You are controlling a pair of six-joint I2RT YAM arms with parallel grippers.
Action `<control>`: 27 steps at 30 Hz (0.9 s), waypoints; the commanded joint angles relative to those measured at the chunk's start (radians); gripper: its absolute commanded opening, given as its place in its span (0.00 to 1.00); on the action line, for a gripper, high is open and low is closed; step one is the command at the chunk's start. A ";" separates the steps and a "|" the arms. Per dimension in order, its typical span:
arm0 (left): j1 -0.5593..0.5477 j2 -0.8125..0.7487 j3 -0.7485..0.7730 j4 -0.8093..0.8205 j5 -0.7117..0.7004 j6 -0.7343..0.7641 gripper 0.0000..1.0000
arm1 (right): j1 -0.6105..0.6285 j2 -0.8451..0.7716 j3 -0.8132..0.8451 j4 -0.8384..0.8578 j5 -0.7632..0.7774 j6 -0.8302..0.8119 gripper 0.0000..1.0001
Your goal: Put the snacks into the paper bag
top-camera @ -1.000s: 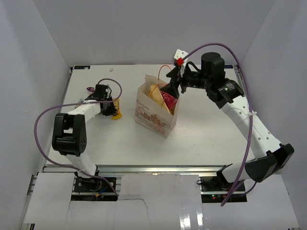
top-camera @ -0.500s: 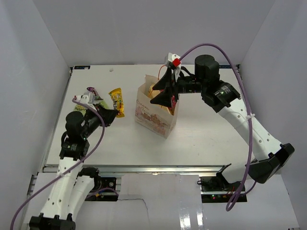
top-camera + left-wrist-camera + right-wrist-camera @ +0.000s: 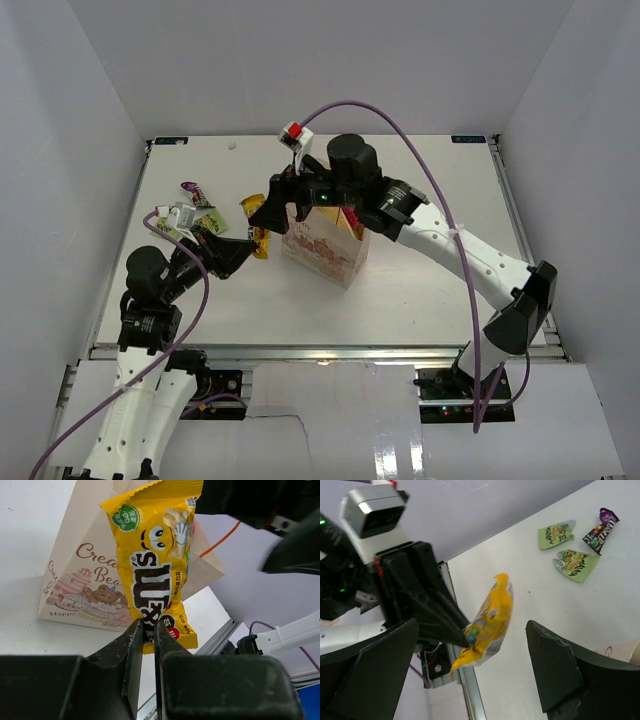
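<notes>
My left tool pinches the yellow M&M's packet by its end seam, likely light and floppy; right tool spread wide.

Yellow candy packet held aloft beside upright beige paper bag; green packets lie flat.

My top camera looks down from behind my bases over the whole desk. My left wrist camera faces the paper bag, close. My right wrist camera looks toward the desk's left edge. All share the yellow packet.
</notes>
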 commanded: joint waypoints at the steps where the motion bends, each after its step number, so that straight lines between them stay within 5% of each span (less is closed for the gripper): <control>1: -0.002 -0.016 0.051 0.016 0.042 -0.011 0.10 | 0.013 0.054 0.080 0.040 0.108 0.057 0.94; 3: 0.000 -0.027 0.051 0.010 0.045 -0.011 0.10 | 0.016 0.073 0.086 0.035 0.115 0.081 1.00; 5: -0.002 -0.033 0.046 0.004 0.044 -0.011 0.10 | 0.031 0.091 0.094 0.031 0.136 0.086 0.89; 8: 0.000 -0.045 0.043 0.001 0.039 -0.014 0.10 | 0.045 0.105 0.099 0.020 0.164 0.089 0.67; 9: 0.000 -0.048 0.043 -0.001 0.038 -0.016 0.10 | 0.045 0.107 0.097 0.020 0.162 0.091 0.49; 12: -0.002 -0.057 0.049 -0.019 0.025 -0.011 0.13 | 0.045 0.102 0.103 0.030 0.144 0.083 0.34; 20: -0.002 -0.066 0.097 -0.086 -0.099 -0.013 0.68 | 0.037 0.048 0.126 0.070 0.053 0.003 0.15; 27: 0.000 -0.033 0.154 -0.174 -0.182 0.013 0.75 | -0.096 0.018 0.300 0.101 0.022 -0.124 0.09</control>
